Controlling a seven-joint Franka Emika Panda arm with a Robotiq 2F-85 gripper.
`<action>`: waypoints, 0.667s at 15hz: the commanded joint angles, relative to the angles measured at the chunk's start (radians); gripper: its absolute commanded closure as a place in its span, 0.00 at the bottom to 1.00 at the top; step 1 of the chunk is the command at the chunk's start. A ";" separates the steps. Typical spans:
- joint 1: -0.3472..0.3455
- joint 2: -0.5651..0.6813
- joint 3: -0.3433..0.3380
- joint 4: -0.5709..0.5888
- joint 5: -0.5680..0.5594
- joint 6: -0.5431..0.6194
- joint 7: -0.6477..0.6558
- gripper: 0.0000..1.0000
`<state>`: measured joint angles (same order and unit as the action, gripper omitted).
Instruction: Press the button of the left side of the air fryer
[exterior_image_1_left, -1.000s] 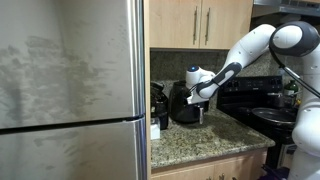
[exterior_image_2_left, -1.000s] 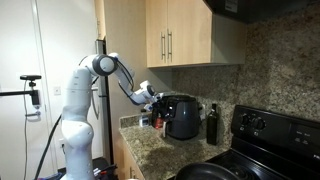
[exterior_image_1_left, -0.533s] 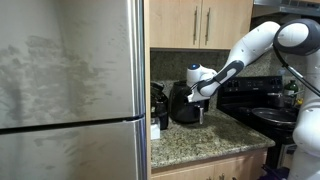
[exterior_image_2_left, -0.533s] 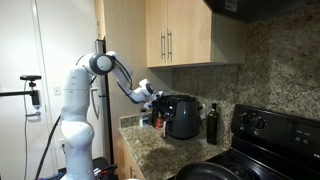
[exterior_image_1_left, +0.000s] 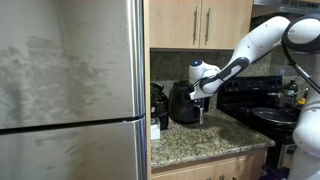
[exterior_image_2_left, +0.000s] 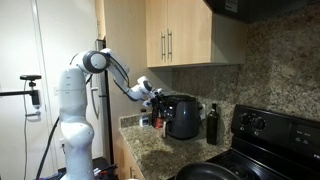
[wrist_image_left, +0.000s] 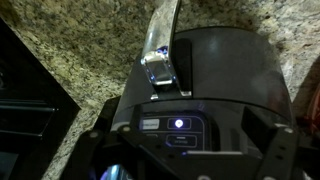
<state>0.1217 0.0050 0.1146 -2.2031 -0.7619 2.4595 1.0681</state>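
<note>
The glossy black air fryer (exterior_image_1_left: 182, 104) stands on the granite counter against the wall, and it shows in both exterior views (exterior_image_2_left: 182, 117). My gripper (exterior_image_1_left: 201, 91) hovers just above its top front; it also shows in an exterior view (exterior_image_2_left: 154, 97). In the wrist view the air fryer (wrist_image_left: 235, 70) fills the frame from above, with its handle (wrist_image_left: 163, 45) and a control panel with a lit round button (wrist_image_left: 179, 124) and a pale button (wrist_image_left: 150, 125) to its left. The gripper (wrist_image_left: 183, 152) looks open, with fingers on either side of the panel, holding nothing.
A steel fridge (exterior_image_1_left: 70, 90) stands beside the counter (exterior_image_1_left: 205, 142). Dark clutter (exterior_image_1_left: 157, 106) sits next to the air fryer. A dark bottle (exterior_image_2_left: 211, 124) and the black stove (exterior_image_2_left: 272, 132) lie on its other side. Wood cabinets (exterior_image_2_left: 180, 35) hang overhead.
The arm has shifted slightly and the wrist has risen a little. The gripper stays over the air fryer's top front.
</note>
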 joint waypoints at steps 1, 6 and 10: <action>-0.006 0.001 -0.005 -0.007 -0.027 0.059 0.025 0.00; -0.004 -0.002 -0.003 0.001 -0.055 0.082 0.042 0.00; -0.005 -0.012 -0.005 -0.008 -0.065 0.108 0.047 0.00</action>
<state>0.1191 0.0033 0.1082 -2.2027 -0.8342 2.5552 1.1268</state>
